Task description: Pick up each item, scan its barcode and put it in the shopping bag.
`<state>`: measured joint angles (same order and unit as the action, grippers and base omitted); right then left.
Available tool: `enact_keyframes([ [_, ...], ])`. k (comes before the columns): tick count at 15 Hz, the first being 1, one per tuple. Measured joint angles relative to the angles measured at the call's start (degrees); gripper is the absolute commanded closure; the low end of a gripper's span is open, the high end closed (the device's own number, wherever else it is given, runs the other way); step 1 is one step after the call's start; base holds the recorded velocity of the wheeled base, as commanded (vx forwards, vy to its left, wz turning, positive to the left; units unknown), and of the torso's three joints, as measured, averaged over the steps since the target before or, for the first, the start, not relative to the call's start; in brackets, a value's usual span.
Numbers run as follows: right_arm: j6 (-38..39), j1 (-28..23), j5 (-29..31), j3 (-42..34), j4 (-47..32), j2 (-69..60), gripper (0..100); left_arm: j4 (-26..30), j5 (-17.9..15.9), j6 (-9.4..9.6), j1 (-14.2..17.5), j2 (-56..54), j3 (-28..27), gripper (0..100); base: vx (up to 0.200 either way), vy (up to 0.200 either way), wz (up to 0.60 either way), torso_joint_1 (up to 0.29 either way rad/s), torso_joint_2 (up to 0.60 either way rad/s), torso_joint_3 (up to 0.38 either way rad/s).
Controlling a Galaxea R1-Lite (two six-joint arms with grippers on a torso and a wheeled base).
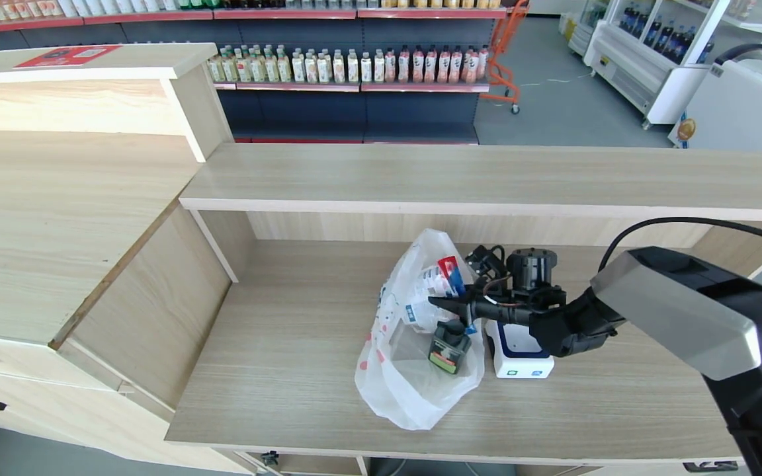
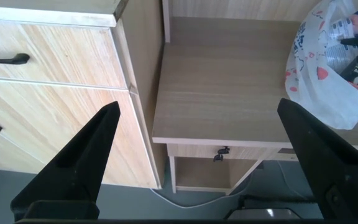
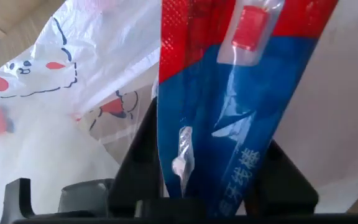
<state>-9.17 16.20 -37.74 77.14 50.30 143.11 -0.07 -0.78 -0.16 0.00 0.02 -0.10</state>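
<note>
A white plastic shopping bag with red and blue prints lies open on the lower wooden counter. My right gripper reaches into the bag's mouth, opening at a red and blue packet. The right wrist view shows that packet between the dark fingers, with the bag's film around it. A dark item with a green and red label lies inside the bag below the gripper. My left gripper hangs open and holds nothing, raised beside the counter's front left corner, far from the bag.
A white and blue scanner box stands right of the bag, under my right arm. A raised ledge runs behind the counter. A taller cabinet with drawers stands to the left. Shelves of bottles stand beyond.
</note>
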Motion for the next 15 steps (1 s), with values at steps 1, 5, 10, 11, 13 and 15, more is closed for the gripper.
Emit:
enact_keyframes([
  [1, 2.93, 0.13, -0.05, -0.11, 0.0, -0.72, 0, 0.0, 0.0, 0.0, 0.0, 0.0, 0.0, 0, 0.0, 0.0, 0.0, 0.0, 0.0, 0.0],
  [5, 24.89, 1.33, -0.13, -0.44, 0.06, -7.8, 0, 0.0, 0.0, 0.0, 0.0, 0.0, 0.0, 0, 0.0, 0.0, 0.0, 0.0, 0.0, 0.0],
  [10, 29.57, 2.23, -0.07, -1.34, 0.61, -14.96, 0, 0.02, -0.01, 0.0, 0.0, 0.0, 0.0, 0, 0.0, 0.0, 0.0, 0.0, 0.0, 0.0],
  [11, 29.66, 2.23, -0.05, -2.28, 0.72, -16.04, 0, 0.0, -0.01, 0.0, 0.0, 0.0, 0.0, 0, 0.0, 0.0, 0.0, 0.0, 0.0, 0.0],
  [13, 29.79, 1.71, -0.05, -5.71, 0.74, -19.15, 0, 0.0, 0.0, 0.0, 0.0, 0.0, 0.0, 0, 0.0, 0.0, 0.0, 0.0, 0.0, 0.0],
  [15, 29.72, 0.5, -0.13, -13.08, 0.56, -24.39, 0, 0.0, 0.0, 0.0, 0.0, 0.0, 0.0, 0, 0.0, 0.0, 0.0, 0.0, 0.0, 0.0],
])
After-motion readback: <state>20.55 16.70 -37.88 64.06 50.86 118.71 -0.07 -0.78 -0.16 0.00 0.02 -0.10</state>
